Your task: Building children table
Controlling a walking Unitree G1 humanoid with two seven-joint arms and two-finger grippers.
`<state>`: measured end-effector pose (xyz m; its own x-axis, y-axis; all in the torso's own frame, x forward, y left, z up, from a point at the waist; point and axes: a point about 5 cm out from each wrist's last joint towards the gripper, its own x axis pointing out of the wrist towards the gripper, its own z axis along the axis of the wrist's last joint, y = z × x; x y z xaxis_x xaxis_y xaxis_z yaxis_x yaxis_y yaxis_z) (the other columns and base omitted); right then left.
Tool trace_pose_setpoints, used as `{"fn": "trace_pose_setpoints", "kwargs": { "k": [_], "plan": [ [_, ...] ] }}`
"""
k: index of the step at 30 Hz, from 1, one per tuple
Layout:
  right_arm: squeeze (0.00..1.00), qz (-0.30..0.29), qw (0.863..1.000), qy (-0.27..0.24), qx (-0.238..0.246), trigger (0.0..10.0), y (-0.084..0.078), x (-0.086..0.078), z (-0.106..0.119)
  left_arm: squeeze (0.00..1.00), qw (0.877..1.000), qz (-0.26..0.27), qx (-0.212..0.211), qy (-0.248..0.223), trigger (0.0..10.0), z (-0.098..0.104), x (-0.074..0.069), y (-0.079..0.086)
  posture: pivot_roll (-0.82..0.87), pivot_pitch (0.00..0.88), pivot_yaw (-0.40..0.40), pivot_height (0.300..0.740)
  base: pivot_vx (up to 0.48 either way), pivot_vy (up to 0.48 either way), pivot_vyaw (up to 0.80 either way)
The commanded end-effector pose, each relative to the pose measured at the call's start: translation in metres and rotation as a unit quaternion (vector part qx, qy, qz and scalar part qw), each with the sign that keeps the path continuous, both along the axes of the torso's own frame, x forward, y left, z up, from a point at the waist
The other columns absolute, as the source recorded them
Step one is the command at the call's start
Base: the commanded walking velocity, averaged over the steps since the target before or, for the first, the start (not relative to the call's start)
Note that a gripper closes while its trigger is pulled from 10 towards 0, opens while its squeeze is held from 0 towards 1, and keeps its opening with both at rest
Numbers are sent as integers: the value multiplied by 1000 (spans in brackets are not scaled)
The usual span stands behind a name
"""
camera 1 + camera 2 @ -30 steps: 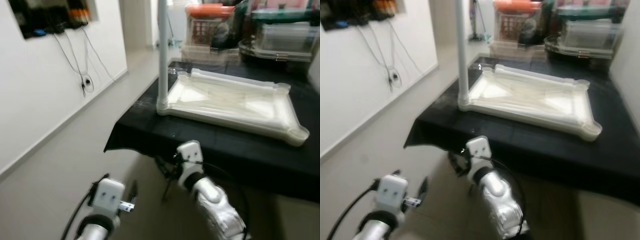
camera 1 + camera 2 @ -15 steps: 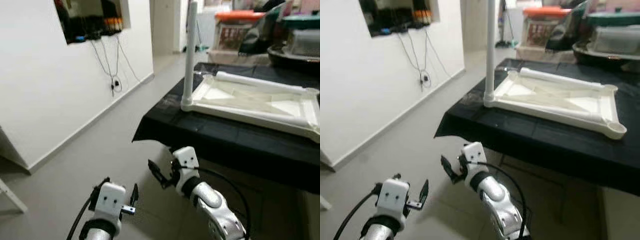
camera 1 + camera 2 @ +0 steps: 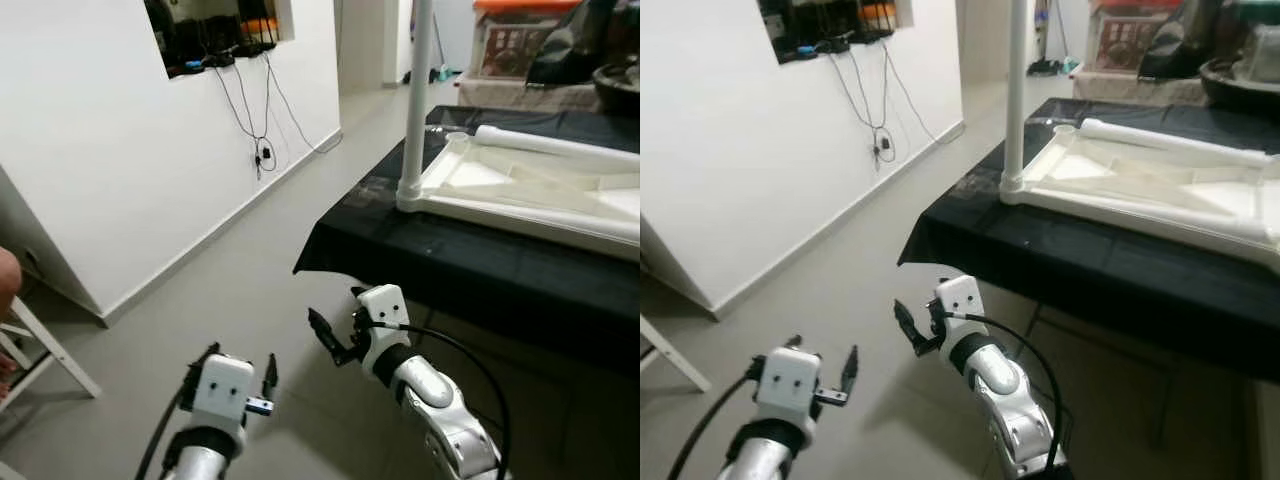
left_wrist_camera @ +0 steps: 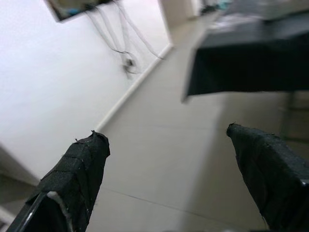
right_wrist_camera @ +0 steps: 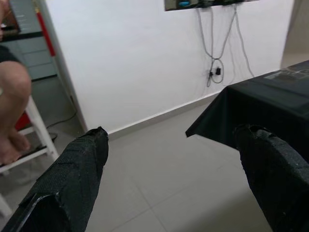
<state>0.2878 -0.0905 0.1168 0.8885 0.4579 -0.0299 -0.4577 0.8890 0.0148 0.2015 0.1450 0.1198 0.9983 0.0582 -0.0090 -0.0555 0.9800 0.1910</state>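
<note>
Left eye view shows you the black table [image 3: 480, 270] carrying the upturned white tabletop [image 3: 540, 190] with one leg [image 3: 414, 100] upright, while your left gripper [image 3: 240, 378] and right gripper [image 3: 330, 338] hang below, fingers spread, empty.

Both silver arms hang low before the body. The left tool [image 3: 270, 377] and the right tool [image 3: 325, 335] have their black fingers spread apart, holding nothing.

Pretty bright indoor light all round, even on the white wall [image 3: 120, 150]; soft shadow under the bench [image 3: 480, 270]; head views sharp enough, slightly soft at edges; left wrist view is hazy, though its black fingers [image 4: 77, 169] are sharp up close.
</note>
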Motion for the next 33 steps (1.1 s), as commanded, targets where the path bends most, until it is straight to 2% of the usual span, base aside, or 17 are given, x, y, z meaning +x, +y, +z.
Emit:
{"fn": "trace_pose_setpoints", "kwargs": {
  "k": [1,7,13,18,25,33],
  "plan": [
    [0,-5,1000,-4,7,10000,0,3,1,0,999,36,23,-10,10000,5,0,13,36,0,32,740,0,0,0],
    [0,-21,1000,-16,4,10000,-6,9,6,0,998,47,30,-14,10000,6,3,20,32,0,26,740,0,0,0],
    [0,-32,999,-15,8,10000,-7,9,6,0,999,44,24,-14,10000,6,3,18,32,0,23,740,0,0,-454],
    [0,-32,999,-13,2,10000,-6,6,3,0,999,46,17,-10,10000,5,3,15,33,0,25,740,0,0,0],
    [0,-42,999,-17,-5,10000,-4,1,1,0,999,45,16,-8,10000,4,4,14,33,0,27,740,0,0,-800],
    [0,-80,997,-23,-4,10000,-11,9,5,0,999,47,15,-15,10000,7,7,14,31,0,24,740,0,0,-800]
  ]
}}
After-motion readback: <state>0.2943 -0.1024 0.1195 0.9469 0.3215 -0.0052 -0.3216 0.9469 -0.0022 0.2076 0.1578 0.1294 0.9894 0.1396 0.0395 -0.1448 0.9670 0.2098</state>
